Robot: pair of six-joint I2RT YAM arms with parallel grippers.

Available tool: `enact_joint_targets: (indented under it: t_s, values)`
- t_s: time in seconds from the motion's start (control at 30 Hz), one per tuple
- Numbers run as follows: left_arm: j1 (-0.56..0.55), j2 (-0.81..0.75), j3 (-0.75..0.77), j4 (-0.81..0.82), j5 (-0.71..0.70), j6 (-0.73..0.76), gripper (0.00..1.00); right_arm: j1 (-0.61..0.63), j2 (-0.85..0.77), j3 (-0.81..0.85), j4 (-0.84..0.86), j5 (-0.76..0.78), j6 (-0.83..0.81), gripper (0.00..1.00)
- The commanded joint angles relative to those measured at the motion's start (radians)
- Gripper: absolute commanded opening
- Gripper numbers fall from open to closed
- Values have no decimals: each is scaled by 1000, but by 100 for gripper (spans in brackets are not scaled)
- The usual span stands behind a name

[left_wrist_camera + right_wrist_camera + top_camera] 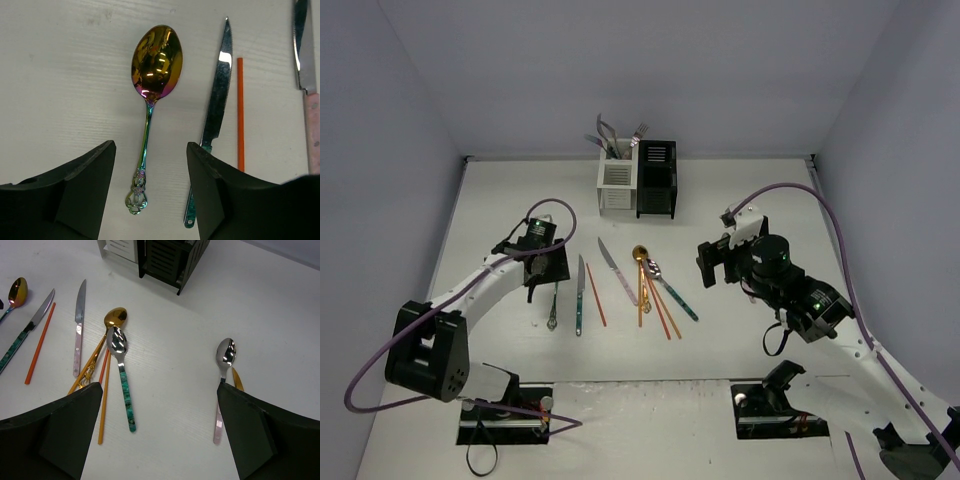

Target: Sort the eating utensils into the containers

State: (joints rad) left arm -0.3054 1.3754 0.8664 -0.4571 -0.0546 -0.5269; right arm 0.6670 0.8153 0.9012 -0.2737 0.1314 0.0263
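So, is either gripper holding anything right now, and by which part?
Nothing is held. The left gripper stands open astride the handle of the rainbow spoon, which lies on the table; the right gripper is open too.

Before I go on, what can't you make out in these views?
Top view: black caddy interior, too dark to see contents.
Top view: rainbow spoon bowl, hidden under the left gripper.
Right wrist: gold utensil beside the pink-handled spoon, mostly behind the right gripper.
Left wrist: pink-handled knife, cut by the right edge.
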Motion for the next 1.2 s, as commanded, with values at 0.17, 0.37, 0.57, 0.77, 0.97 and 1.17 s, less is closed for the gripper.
enact_joint_targets:
  t_s: [0.17,0.37,0.57,0.77,0.97,1.17]
  values:
    - [43,160,25,65,100,44,41,-7,-1,-5,54,3,13,97]
    - [43,224,35,51,105,56,34,-7,-8,-10,54,19,9,97]
    - [43,284,42,37,101,36,8,-9,2,-7,56,22,1,97]
    - [43,279,73,39,108,56,0,-9,20,5,61,-13,-2,97]
    - [27,164,133,60,139,113,0,-9,93,62,80,-100,2,97]
    - [-25,50,221,78,198,181,0,-7,220,162,132,-254,37,97]
